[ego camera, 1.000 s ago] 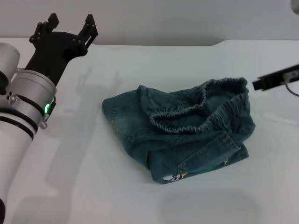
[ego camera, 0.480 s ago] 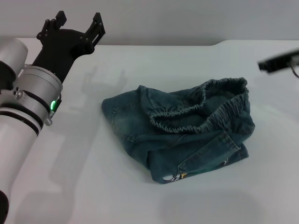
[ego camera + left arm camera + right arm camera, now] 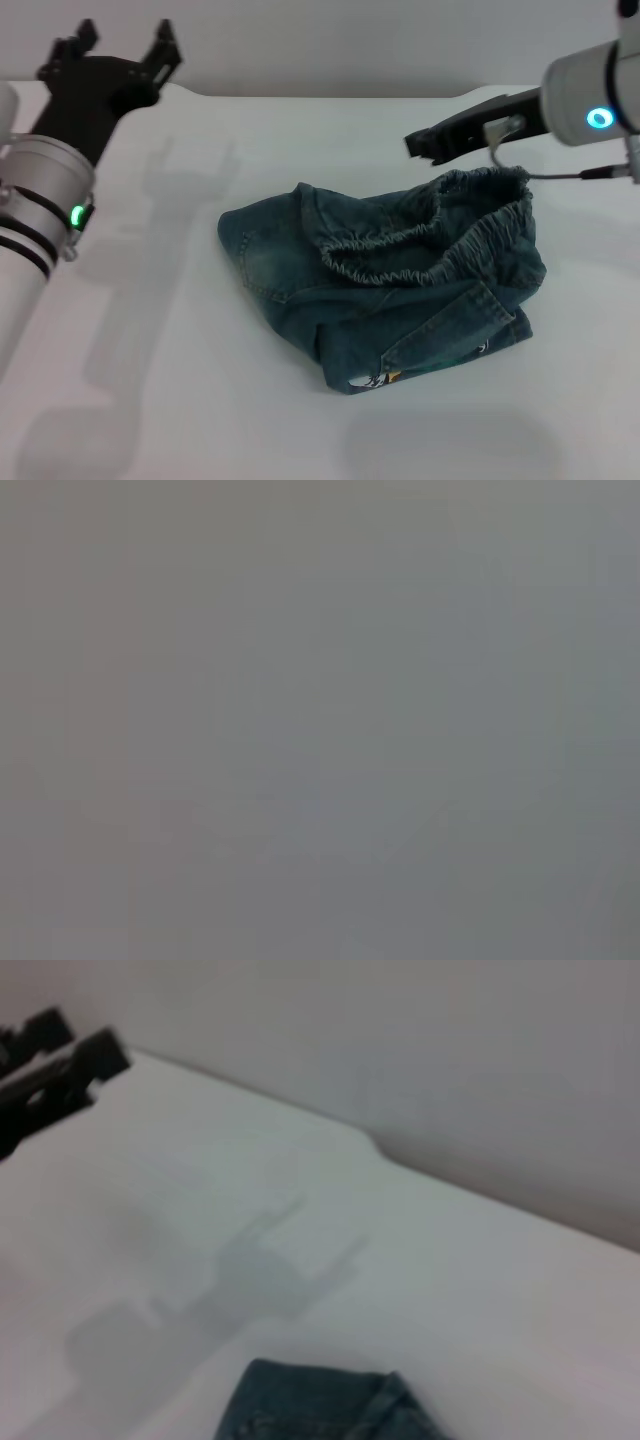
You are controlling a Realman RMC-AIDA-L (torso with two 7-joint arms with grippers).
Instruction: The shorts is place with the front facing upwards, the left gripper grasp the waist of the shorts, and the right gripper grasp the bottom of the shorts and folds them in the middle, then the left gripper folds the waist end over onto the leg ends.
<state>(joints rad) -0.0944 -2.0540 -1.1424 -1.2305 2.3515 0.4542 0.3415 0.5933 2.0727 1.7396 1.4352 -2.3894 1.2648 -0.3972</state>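
The blue denim shorts [image 3: 385,290] lie crumpled in the middle of the white table [image 3: 170,400]. Their ruffled waist [image 3: 430,240] gapes open toward the back right. The leg ends [image 3: 400,372], one with a small cartoon print, point to the front. My left gripper [image 3: 120,40] hangs open and empty over the far left corner, well away from the cloth. My right gripper [image 3: 415,143] reaches in from the right, above and just behind the waist, touching nothing. The right wrist view catches one denim corner of the shorts [image 3: 320,1405] and the left gripper [image 3: 68,1048] far off.
The table's back edge meets a grey wall [image 3: 350,45]. The gripper shadow [image 3: 185,165] falls on bare tabletop left of the shorts. The left wrist view is a blank grey field.
My right arm has swung in from the right edge to hover behind the waist. My left gripper has drifted left and farther back. The shorts lie as before.
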